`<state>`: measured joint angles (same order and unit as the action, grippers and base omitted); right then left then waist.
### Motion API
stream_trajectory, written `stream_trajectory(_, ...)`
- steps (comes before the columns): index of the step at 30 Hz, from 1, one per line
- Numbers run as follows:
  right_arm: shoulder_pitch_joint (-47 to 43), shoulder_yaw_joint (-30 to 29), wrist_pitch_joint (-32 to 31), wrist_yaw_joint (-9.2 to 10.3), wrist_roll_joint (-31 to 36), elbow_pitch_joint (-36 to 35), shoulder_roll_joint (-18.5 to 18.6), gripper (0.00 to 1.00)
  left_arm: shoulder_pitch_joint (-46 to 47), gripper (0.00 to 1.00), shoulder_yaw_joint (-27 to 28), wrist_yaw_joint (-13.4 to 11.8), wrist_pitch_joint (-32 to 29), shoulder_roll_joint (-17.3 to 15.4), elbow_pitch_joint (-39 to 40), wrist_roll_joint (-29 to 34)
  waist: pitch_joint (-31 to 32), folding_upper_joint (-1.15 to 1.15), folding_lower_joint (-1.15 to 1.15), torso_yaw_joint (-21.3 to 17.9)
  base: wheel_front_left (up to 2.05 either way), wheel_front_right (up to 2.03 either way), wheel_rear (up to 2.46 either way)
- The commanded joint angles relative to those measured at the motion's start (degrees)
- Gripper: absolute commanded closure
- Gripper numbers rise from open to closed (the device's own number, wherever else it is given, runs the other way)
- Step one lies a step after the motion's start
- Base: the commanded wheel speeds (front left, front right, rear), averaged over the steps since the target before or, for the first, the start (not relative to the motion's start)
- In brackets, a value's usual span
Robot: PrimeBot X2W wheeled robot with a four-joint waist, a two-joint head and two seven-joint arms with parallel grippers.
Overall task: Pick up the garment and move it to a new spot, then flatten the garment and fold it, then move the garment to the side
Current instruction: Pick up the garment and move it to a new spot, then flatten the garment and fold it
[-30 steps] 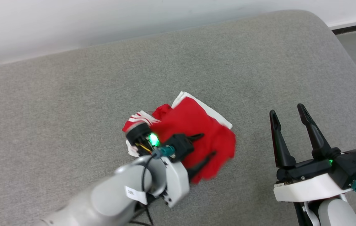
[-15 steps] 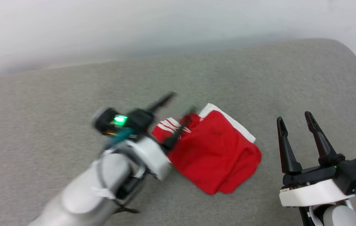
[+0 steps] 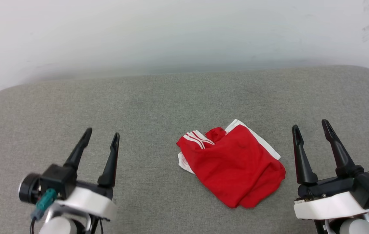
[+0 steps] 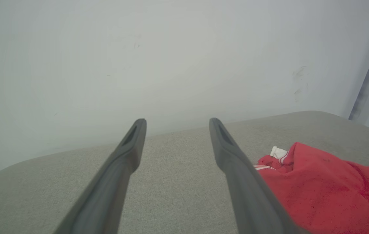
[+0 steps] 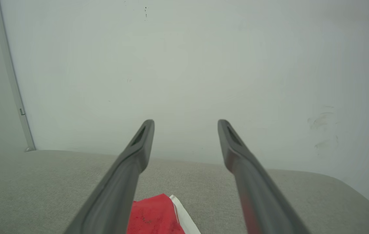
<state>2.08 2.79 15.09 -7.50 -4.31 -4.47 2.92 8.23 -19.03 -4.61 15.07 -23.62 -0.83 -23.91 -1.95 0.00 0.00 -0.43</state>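
The garment (image 3: 235, 169) lies as a compact bundle with nothing gripping it, so the picking up and moving look to be behind it, with flattening and folding still to come. It sits to the right of the middle of the grey padded surface (image 3: 158, 107), nearer the robot's right side. I take this to be the spot it was meant to reach. If so, the task is still early, and flattening, folding and moving aside are left.

The bundle is roughly a slanted rectangle, mostly red on top. A white layer peeks out along its far right edge and at its near left corner. A band of red-and-white stripe trim shows at the far left corner, beside a small bunched hump of red cloth. The cloth is crumpled rather than folded: the near edge bulges and the top is softly creased. No lettering shows, and it is probably folded inward, though the pictures cannot settle that.

The right gripper (image 3: 309, 125) is just beside the bundle's right edge, apart from it, with its two dark fingers spread and empty. The left gripper (image 3: 102, 132) is well apart on the other side, likewise spread wide with nothing between its fingers. Both point toward the pale wall (image 3: 171, 39) behind the padded surface.
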Motion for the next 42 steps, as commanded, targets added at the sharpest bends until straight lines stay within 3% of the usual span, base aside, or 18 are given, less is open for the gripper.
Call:
stream_trajectory(1,-0.57,0.07,0.12,0.02,0.04,-0.36,-0.07,0.00,-2.07,0.00,1.17,0.55,0.14,1.17,0.73,0.88,0.16,0.00,0.00,0.04,0.00,0.00,0.00)
stream_trajectory(8,-1.14,0.50,0.12,0.02,0.11,-0.88,-0.07,0.00,-10.02,0.00,6.36,3.83,0.15,7.74,3.00,4.97,0.70,0.00,0.00,-0.30,0.00,0.00,0.00)
stream_trajectory(14,-0.76,1.21,0.12,0.02,0.56,-1.35,-0.07,0.00,-10.56,0.00,8.87,6.98,0.15,9.89,3.07,8.66,-0.28,0.00,0.00,-0.81,0.00,0.00,0.00)
stream_trajectory(20,-0.20,0.98,0.12,0.02,0.86,-1.83,-0.07,0.00,-7.94,0.00,6.80,9.30,-0.42,10.46,0.72,9.81,-2.16,0.00,0.00,-1.39,0.00,0.00,0.00)
stream_trajectory(24,0.24,2.02,0.12,0.02,1.55,-2.04,-0.07,0.00,-2.93,0.00,2.94,11.00,-9.27,11.13,-1.12,6.10,-4.60,0.00,0.00,-1.62,0.00,0.00,0.00)
stream_trajectory(32,2.15,3.51,0.12,0.02,2.25,-3.19,-0.06,0.00,8.16,0.00,-4.70,11.92,-32.48,8.22,-2.51,0.75,-10.07,0.00,0.00,-2.92,0.00,0.00,0.00)
stream_trajectory(37,3.22,4.46,0.12,0.03,1.88,-3.81,-0.06,0.00,13.62,0.00,-5.61,11.91,-39.70,7.80,-5.92,-0.12,-13.39,0.00,0.00,-4.11,0.00,0.00,0.00)
stream_trajectory(42,4.23,4.60,0.12,0.03,2.44,-4.09,-0.07,0.00,17.41,0.00,-6.71,11.95,-43.10,7.52,-8.96,-0.02,-16.05,0.00,0.00,-5.08,0.00,0.00,0.00)
